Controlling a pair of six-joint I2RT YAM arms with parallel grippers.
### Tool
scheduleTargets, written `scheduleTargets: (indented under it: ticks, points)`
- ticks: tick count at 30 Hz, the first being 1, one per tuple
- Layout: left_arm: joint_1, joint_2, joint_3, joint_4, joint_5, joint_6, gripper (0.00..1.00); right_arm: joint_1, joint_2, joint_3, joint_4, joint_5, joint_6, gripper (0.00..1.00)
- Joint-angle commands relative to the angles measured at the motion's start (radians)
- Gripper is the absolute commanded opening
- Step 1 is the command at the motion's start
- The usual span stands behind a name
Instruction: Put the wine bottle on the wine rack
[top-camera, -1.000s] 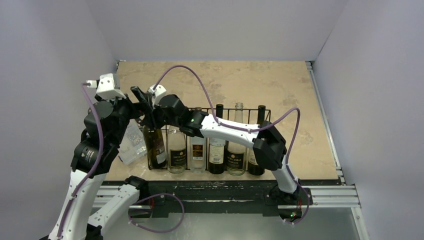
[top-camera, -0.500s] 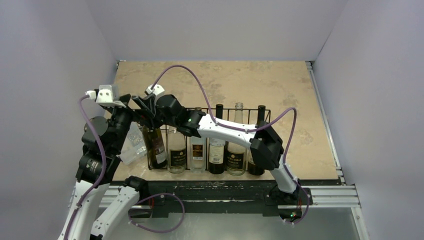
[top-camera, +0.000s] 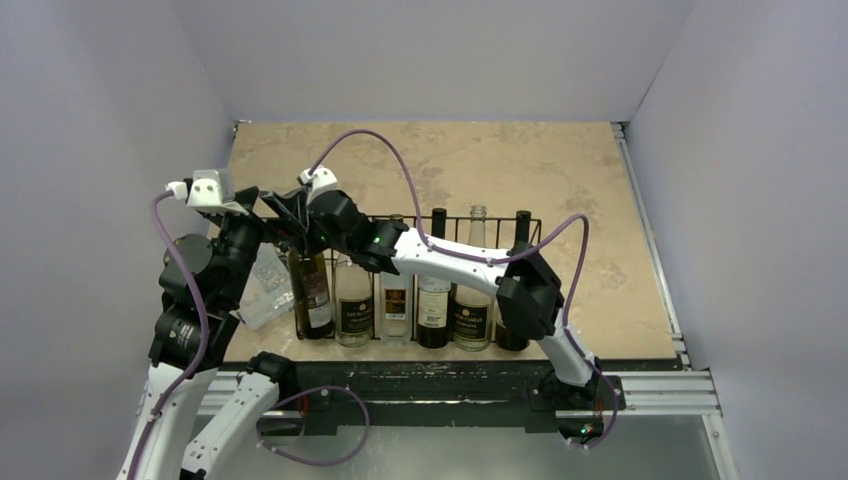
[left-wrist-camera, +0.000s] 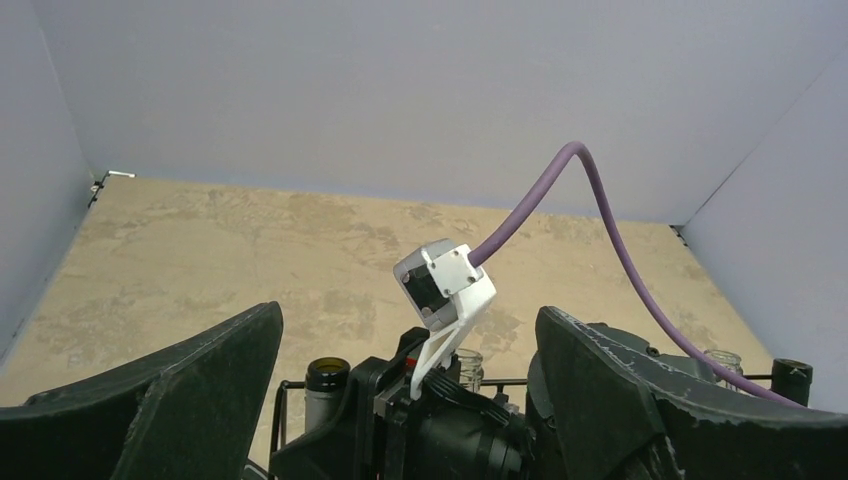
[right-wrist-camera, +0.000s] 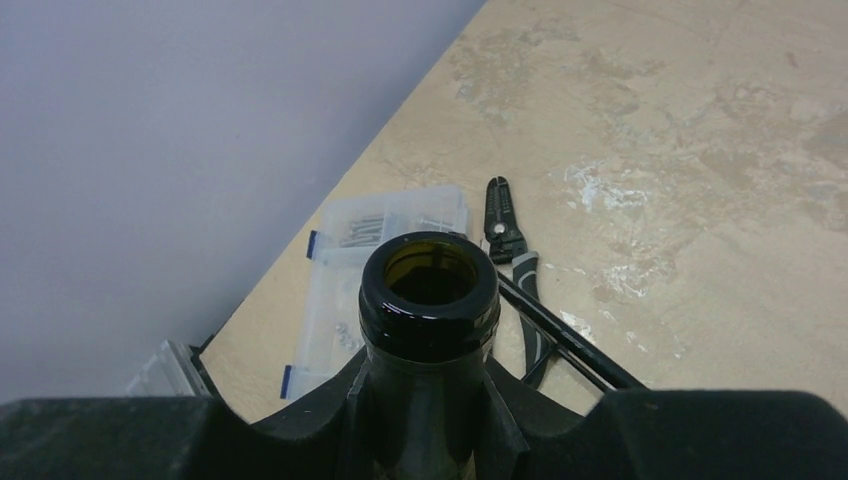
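Left end effector (left-wrist-camera: 405, 330) eases back, spread apart; right end effector (right-wrist-camera: 428, 400) stays clamped on the bottle (top-camera: 312, 290), now seated in the rack (top-camera: 455, 217).

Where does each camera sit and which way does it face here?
Top external: above and behind, looking down at the table, wine rack, left arm, right arm.
Left wrist: on the left arm, facing the far wall; the open left gripper frames the right arm's wrist camera.
Right wrist: looking down onto the wine bottle, clamped in the right gripper, with the clear box beyond.
Shared: top and right wrist both show bottle and box.
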Motion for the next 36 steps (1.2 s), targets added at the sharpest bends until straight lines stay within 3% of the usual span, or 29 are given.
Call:
scheduleTargets:
  ticks: [1,15,36]
  points:
    - [0.007,-0.009,0.050,-0.002,0.005,0.006,0.98,0.002,0.039,-0.030,-0.118,0.101,0.028,0.35]
    - [0.007,-0.023,0.052,-0.005,0.009,0.000,0.97,0.002,-0.005,-0.052,-0.179,0.169,0.066,0.66]
    - [0.007,-0.001,0.067,-0.034,0.007,-0.013,0.97,0.016,-0.090,-0.013,-0.255,0.207,0.003,0.77]
